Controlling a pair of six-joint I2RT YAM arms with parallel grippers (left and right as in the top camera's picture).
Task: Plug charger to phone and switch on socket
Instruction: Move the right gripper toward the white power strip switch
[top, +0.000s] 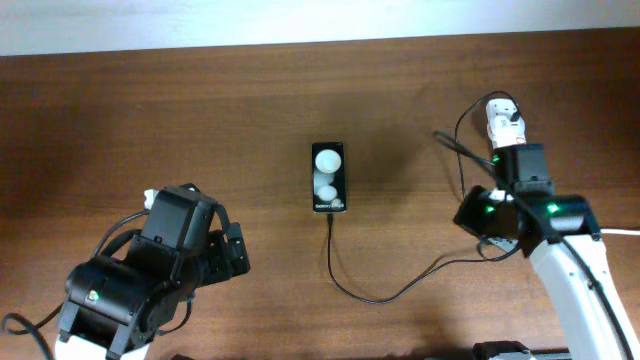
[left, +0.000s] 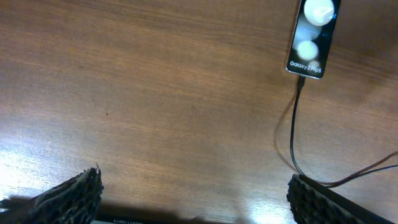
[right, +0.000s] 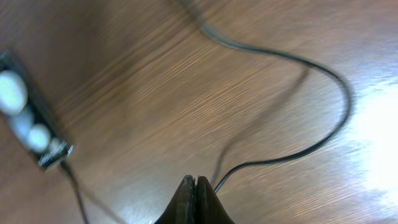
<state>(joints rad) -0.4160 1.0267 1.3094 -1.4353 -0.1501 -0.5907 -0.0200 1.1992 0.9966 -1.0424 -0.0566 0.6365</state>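
The black phone lies mid-table, its text end toward the front, and also shows in the left wrist view and the right wrist view. The charger's thin black cable is plugged into that end. It curves right and up to the white adapter. The socket is hidden behind my right arm. My left gripper is open and empty, front-left of the phone. My right gripper is shut, with the cable lying well below its tips.
A short piece of thick white cord shows at the right edge. The cable loops loosely on the wooden table between the phone and my right arm. The table's far edge runs along the top.
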